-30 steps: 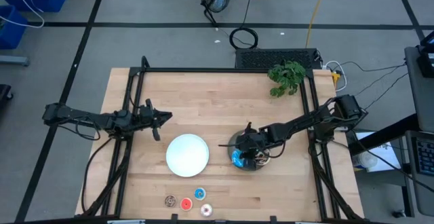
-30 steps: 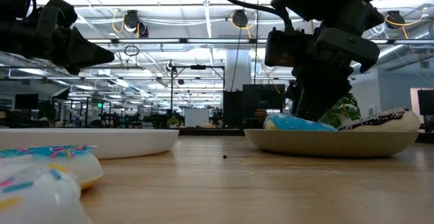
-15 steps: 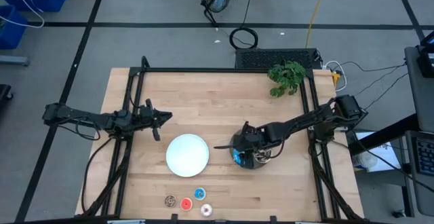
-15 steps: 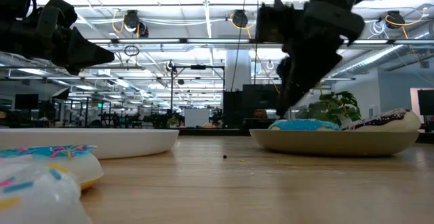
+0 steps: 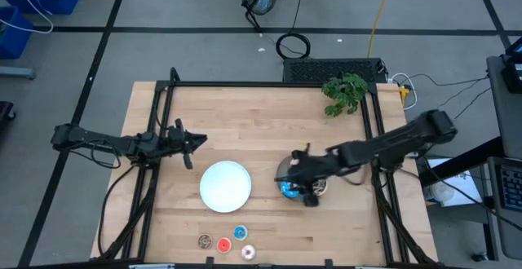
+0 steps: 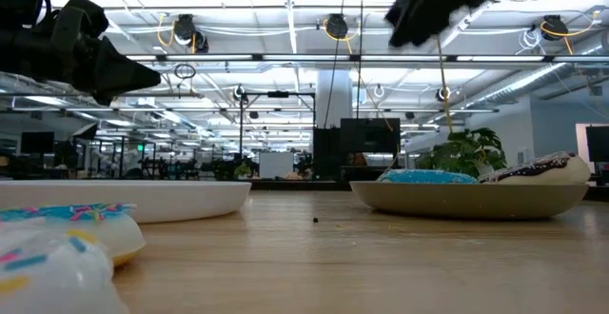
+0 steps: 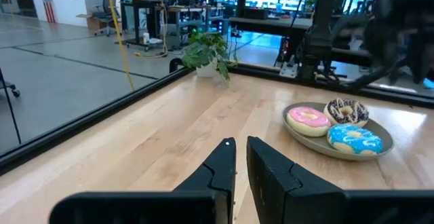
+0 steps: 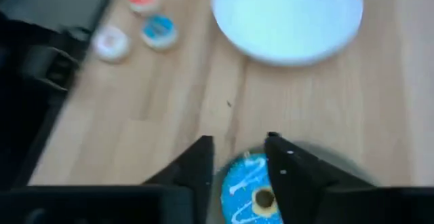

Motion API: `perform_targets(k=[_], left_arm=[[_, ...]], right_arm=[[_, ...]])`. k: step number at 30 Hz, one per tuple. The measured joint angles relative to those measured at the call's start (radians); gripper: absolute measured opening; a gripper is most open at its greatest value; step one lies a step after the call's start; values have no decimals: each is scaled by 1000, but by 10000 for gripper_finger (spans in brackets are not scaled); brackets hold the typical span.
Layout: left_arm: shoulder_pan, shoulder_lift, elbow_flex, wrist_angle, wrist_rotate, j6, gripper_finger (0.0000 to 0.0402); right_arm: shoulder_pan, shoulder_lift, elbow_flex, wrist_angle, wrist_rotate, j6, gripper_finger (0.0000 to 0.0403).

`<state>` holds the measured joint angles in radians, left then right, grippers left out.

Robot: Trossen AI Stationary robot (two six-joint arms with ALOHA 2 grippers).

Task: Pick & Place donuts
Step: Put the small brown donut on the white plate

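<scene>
A grey plate [image 7: 339, 153] carries three donuts: pink [image 7: 308, 119], dark brown-sprinkled [image 7: 347, 110] and blue-sprinkled [image 7: 354, 138]. My right gripper [image 8: 241, 153] hovers open above this plate [image 5: 314, 189], with the blue-sprinkled donut [image 8: 252, 187] showing between its fingers. It touches nothing and sits high in the low view [image 6: 433, 8]. Four tiny donuts lie near the table's near edge: brown [image 5: 204, 241], red-orange [image 5: 223, 244], blue [image 5: 240, 232] and whitish [image 5: 248, 252]. My left gripper [image 5: 200, 139] waits shut over the table's left part, also touching nothing.
A white plate [image 5: 226, 186] lies left of the grey plate, between the two grippers. A green plant [image 5: 344, 92] stands at the far right corner. A black frame [image 5: 269, 84] rims the table. Bare wood lies between the white plate and the far edge.
My right gripper has risen from the grey plate, where it stood low at the blue-sprinkled donut, and now shows only at the top of the low view. The arm has swung slightly toward the near edge. The blue-sprinkled donut stays on the plate.
</scene>
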<state>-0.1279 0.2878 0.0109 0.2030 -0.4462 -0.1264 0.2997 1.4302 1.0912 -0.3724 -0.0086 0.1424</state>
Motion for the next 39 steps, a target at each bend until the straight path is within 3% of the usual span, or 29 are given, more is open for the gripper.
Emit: perform_targets(k=[6, 13, 19, 24, 27, 34, 39], left_arm=[[-1, 0, 0, 11, 0, 5, 42], [-1, 0, 0, 11, -5, -12, 42], [-1, 0, 0, 41, -2, -14, 42], [-1, 0, 0, 63, -2, -4, 42], [0, 0, 0, 99, -43, 13, 42], [5, 0, 0, 152, -79, 10, 42], [3, 0, 0, 197, -63, -138, 42]], right_arm=[[62, -306, -138, 82, 41, -59, 10], [106, -721, -492, 311, 165, -106, 4], [106, -958, -746, 499, 166, -203, 1], [106, -1084, -894, 636, 96, -277, 1], [106, -1127, -929, 658, 137, -294, 1], [105, -1135, -966, 657, 177, -391, 0], [105, -1136, -966, 664, 190, -383, 0]])
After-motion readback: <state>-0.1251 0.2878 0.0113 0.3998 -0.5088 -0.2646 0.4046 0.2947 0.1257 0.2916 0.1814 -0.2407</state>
